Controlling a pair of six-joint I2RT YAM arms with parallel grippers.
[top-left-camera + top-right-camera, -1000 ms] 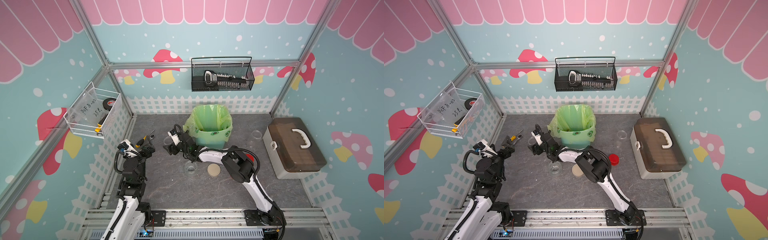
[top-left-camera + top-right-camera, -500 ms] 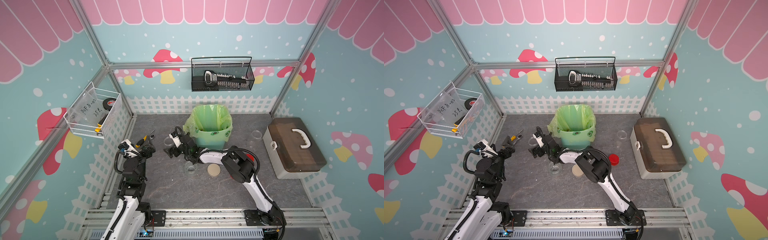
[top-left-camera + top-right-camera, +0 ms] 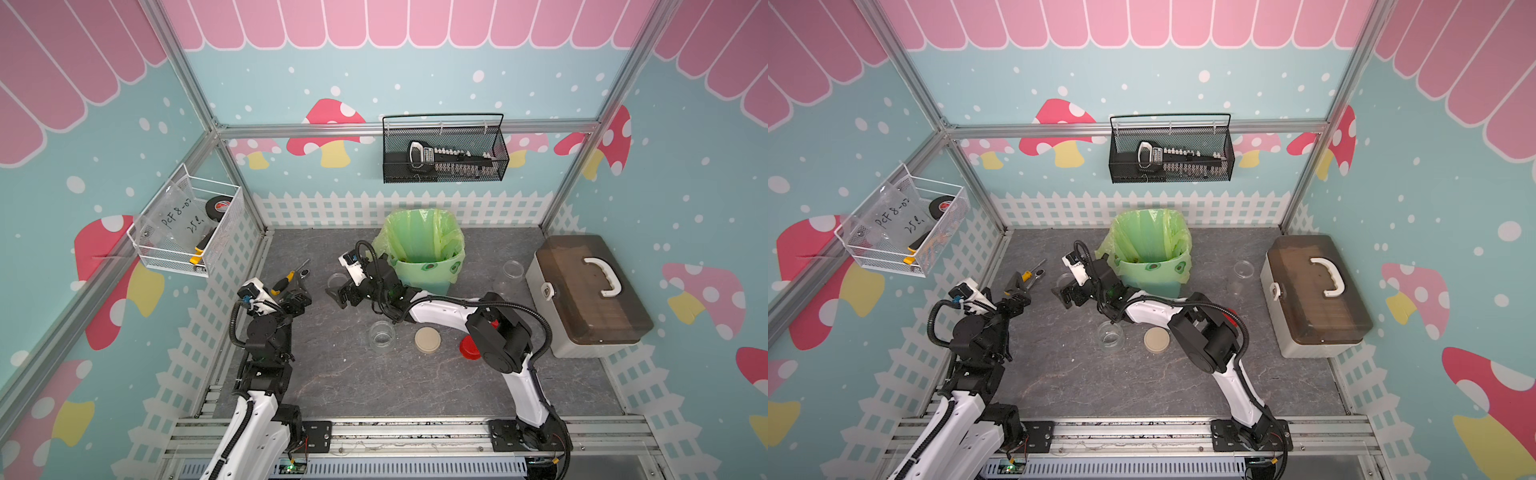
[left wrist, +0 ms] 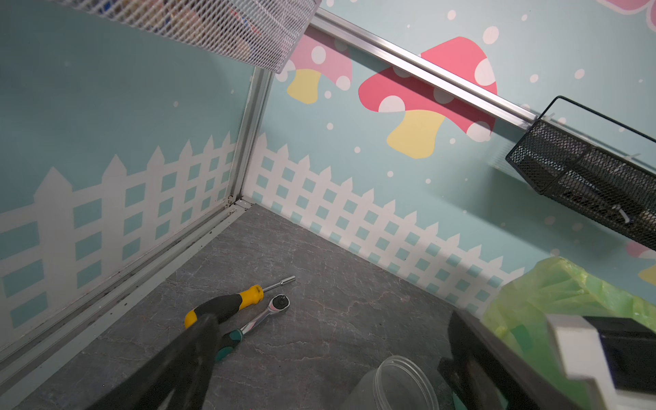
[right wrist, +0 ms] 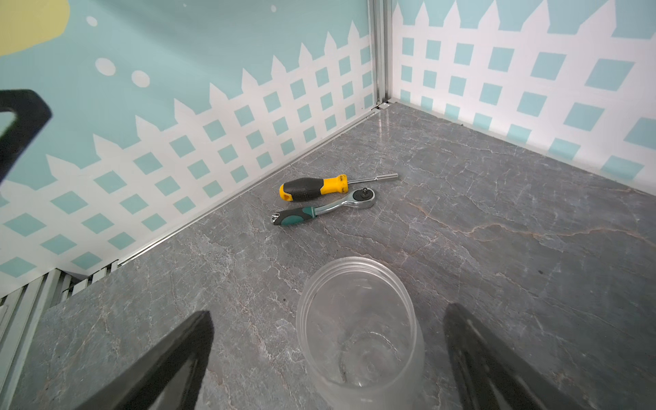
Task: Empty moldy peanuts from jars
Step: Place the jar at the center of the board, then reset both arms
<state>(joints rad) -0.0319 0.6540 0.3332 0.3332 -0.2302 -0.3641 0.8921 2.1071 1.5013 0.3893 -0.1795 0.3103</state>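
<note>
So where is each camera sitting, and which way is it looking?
Both top views: high above the front, looking down on the whole table, green-bagged bin and toolbox; both arms, left gripper and right gripper show.
Left wrist: on the left arm, facing the back corner past the screwdriver and ratchet; its own open fingers show.
Right wrist: on the right arm, facing that corner over a lidless clear jar; its open fingers flank the jar.
Shared: both wrist views show the screwdriver, ratchet and jar.
</note>
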